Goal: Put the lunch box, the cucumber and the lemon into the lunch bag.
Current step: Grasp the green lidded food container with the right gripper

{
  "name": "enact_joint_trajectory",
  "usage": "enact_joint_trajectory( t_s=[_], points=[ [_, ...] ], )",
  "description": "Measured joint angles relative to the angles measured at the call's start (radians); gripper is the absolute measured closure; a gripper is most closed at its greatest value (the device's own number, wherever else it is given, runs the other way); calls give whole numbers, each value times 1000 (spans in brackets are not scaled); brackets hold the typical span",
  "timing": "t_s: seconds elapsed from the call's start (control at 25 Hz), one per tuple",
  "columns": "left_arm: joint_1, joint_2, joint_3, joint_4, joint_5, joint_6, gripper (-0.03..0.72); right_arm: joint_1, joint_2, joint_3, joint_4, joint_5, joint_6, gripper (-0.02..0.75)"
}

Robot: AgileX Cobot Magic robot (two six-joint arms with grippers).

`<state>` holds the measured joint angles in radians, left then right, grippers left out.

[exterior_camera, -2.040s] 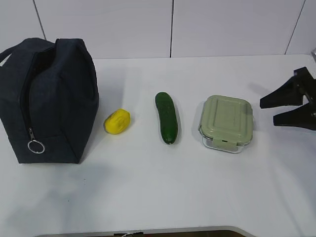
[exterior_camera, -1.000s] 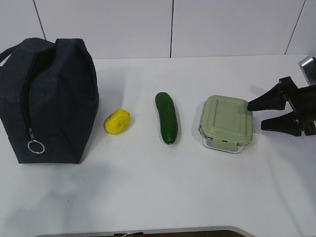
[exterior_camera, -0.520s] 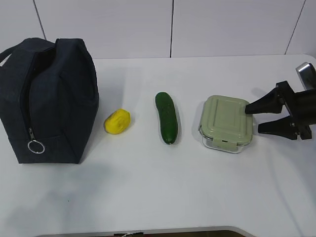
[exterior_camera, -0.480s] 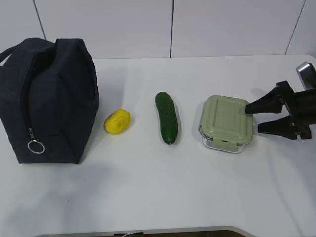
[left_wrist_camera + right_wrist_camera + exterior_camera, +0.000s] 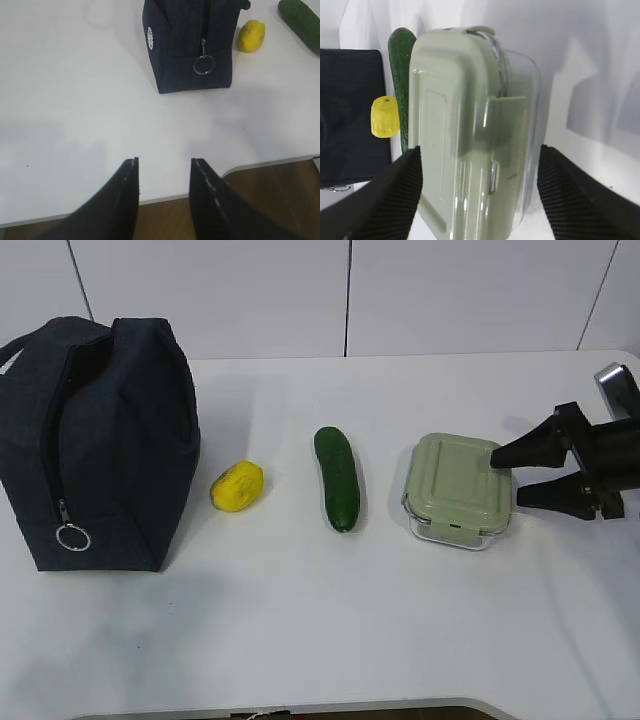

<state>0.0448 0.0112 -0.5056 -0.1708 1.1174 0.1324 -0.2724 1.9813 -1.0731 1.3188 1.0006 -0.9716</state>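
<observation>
While lidded, lunch box point(image 5: 458, 488) between wide right claw point(image 5: 508, 475) fingers.

You get bright, even light from above; the white table point(image 5: 300, 640) shows only soft, faint shadows. Your right wrist view blurs and stretches the pale sage-green lidded glass box point(image 5: 465, 135), its clear wall glinting.

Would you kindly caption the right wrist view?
Open right gripper straddling the green-lidded lunch box, not yet closed.
</observation>
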Motion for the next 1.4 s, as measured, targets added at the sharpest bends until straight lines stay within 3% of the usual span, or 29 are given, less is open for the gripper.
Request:
enact_joint_trajectory(
  t_s=[0.8,1.4],
  points=[
    [0,0,0,0,0,0,446,73,35,0,42,-52,-29,169],
    [0,0,0,0,0,0,446,73,77,-2,80,-30,-31,172]
  ],
)
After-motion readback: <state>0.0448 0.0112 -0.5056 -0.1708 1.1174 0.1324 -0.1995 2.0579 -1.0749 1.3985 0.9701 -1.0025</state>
